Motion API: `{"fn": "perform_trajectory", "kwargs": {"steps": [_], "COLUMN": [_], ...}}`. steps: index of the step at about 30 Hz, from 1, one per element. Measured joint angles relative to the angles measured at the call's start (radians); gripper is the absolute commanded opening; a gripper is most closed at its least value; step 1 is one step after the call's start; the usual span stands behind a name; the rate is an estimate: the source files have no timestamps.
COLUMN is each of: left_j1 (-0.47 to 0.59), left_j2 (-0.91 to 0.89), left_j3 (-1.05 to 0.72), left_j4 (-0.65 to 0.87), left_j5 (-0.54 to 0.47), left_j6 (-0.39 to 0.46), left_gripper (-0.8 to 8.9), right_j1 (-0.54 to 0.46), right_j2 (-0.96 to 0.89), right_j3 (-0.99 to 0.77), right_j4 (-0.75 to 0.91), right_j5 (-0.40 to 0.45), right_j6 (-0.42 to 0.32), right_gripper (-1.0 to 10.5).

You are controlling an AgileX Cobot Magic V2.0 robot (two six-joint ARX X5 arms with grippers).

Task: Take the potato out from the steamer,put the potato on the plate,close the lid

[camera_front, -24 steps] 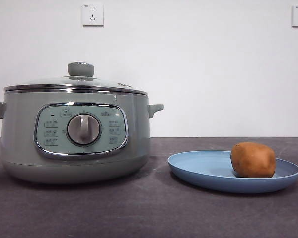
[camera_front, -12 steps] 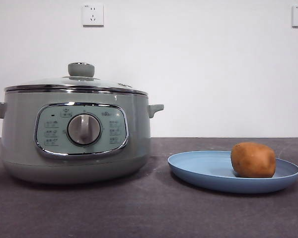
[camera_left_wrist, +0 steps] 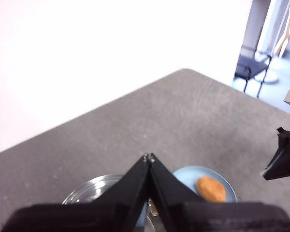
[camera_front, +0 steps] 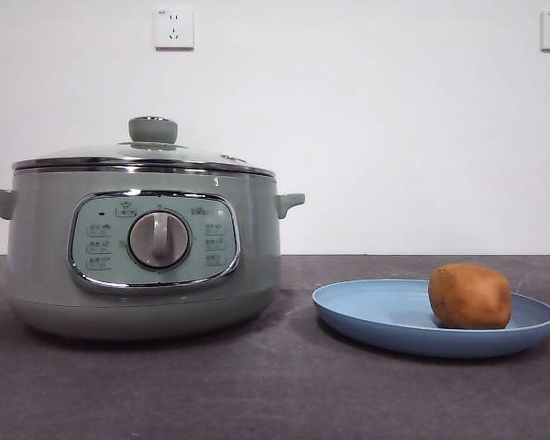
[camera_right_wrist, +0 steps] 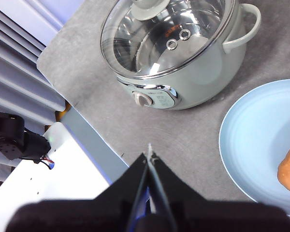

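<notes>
Steamer (camera_front: 142, 247): big, round and pale green, with a grey dial on its front. It sits on the left of the dark worktop (camera_front: 275, 385). It looks heavy and hard. The small side handles look like the best place to hold it.
Lid (camera_front: 145, 154): clear glass with a shiny steel edge. It sits flat on the steamer, so the pot looks shut. Glass can break and slip. The green knob (camera_front: 153, 129) on top is the spot to pinch.
Plate (camera_front: 385, 316): wide, flat and light blue, just to the right of the steamer, not touching it. It looks light and stiff.
Potato (camera_front: 469, 296): orange-brown and egg-shaped, lying on the right part of the plate. It looks firm and may roll. Hold it around its middle.
Left gripper (camera_left_wrist: 148, 156): high above the worktop, fingers pressed together, holding nothing.
Right gripper (camera_right_wrist: 149, 155): also up high, fingers pressed together, holding nothing.
Job: it looks all done.
</notes>
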Motion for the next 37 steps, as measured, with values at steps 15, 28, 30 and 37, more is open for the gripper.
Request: {"fn": "perform_trajectory", "kwargs": {"steps": [15,28,30,37], "left_j1": [0.205,0.263,0.274,0.299], "left_j2": [-0.763,-1.05,-1.072,-1.104], "left_j3": [-1.337,-1.778,-1.81,-1.846], "left_j4": [0.865,1.023,1.019,1.009], "left_j5": [0.0,-0.001,-0.001,-0.001], "left_j6": [-0.241,-0.326,-0.327,-0.328], "left_gripper": [-0.04,-0.03,-0.04,-0.04], "right_j1": [0.0,0.0,0.0,0.0], "right_j2": [0.0,0.0,0.0,0.0], "right_j3": [0.0,0.0,0.0,0.0], "right_j4": [0.0,-0.001,-0.001,-0.001], "right_j5": [0.0,0.0,0.0,0.0], "right_j6": [0.0,0.0,0.0,0.0], "right_gripper": [0.0,0.0,0.0,0.0]}}
